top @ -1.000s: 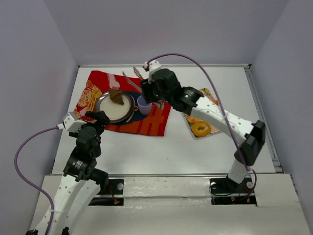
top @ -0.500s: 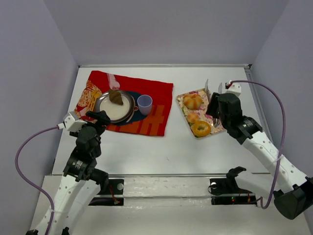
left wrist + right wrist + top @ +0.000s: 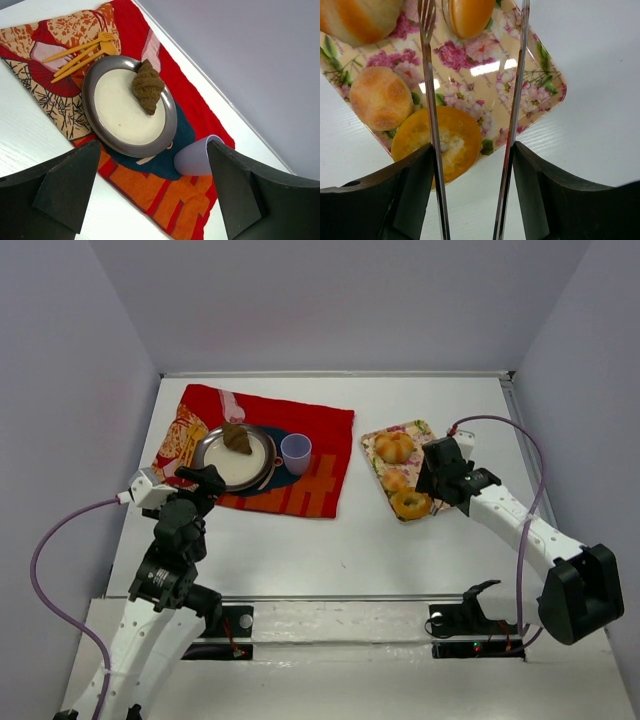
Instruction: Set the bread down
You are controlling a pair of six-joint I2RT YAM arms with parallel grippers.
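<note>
Over the flowered tray on the right side of the worktop hangs my right pincer. Its fingers are pressed against the two arms of a pair of metal tongs, which stand spread apart with an orange bun between them. One tong arm ends in fork tines. The other runs out of my wrist view, so I cannot say whether its tip touches the tray. Under the tongs a ring-shaped bread lies at the tray's near corner, with a small round roll just beside it. Two larger buns are cut off by the frame edge.

My left pincer is wide open and holds nothing, sitting at the near left edge of the red cloth. On that cloth is a dark-rimmed plate. A brown croissant rests on the plate's far side, its tip reaching the rim. A lilac cup stands just beside the plate, and orange forks lie on the cloth at the plate's other side.
</note>
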